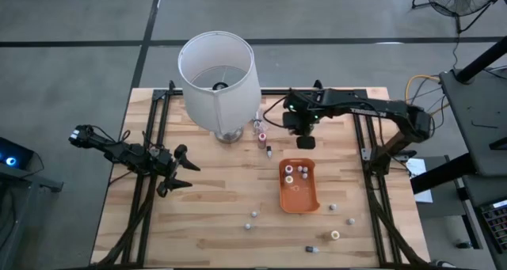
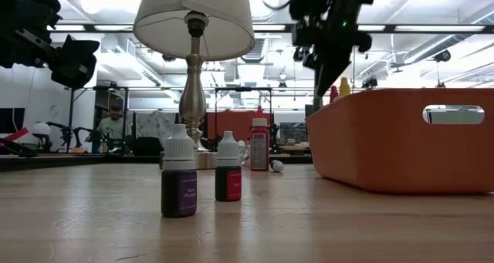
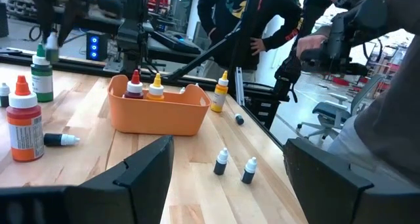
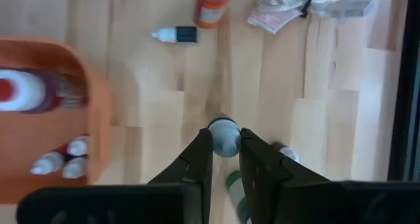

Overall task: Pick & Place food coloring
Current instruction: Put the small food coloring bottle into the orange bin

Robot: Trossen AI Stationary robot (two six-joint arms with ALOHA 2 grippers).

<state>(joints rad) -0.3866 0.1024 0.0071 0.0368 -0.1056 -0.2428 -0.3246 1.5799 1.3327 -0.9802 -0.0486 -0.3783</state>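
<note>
Small food coloring bottles lie scattered over the wooden table: two dark ones (image 2: 179, 187) near the front edge and several (image 1: 335, 235) beside the orange tray (image 1: 299, 197), which also holds several upright bottles (image 1: 291, 173). A red bottle (image 1: 260, 135) stands by the lamp base, with a tiny one (image 1: 269, 151) lying next to it. My right gripper (image 1: 305, 142) hangs above the table just beyond the tray's far end, shut on a green bottle (image 4: 225, 136). My left gripper (image 1: 184, 173) is open at the table's left side, holding nothing. My right gripper pinches a small green food coloring bottle between its two fingers (image 4: 199, 157). It comes from above, pointing down, with the bottle lying along the fingers. The pale cap (image 4: 224, 133) shows at the fingertips and the green body (image 4: 233, 183) sits farther back. The bottle is lifted clear of the table.
The tall lamp with its white shade (image 1: 220, 72) stands at the table's far middle, close to the left of my right gripper. A crumpled wrapper (image 4: 298, 7) lies near the lamp base. People and other equipment (image 3: 249, 20) are beyond the table's right edge.
</note>
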